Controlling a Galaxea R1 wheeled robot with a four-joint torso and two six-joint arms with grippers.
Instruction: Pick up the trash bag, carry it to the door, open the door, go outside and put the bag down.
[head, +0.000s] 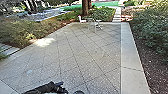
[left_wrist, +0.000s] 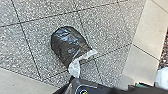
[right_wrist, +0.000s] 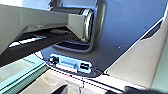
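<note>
left wrist view showed us the trash bag (left_wrist: 67, 45) on or just above the outdoor paving (left_wrist: 45, 50), so we judged putting-down the current step, needing gentle settling before any release, though we couldn't tell whether our left hand (head: 60, 87) gripped it.

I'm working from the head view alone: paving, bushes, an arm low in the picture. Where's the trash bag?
Observer: The left wrist view shows the black trash bag against the speckled paving.
Operator: Is it lying on the ground?
Observer: I can't tell whether it hangs or rests. What I can see is a crumpled white edge at one end.
Operator: And the other end?
Observer: Rounded, all black.
</note>
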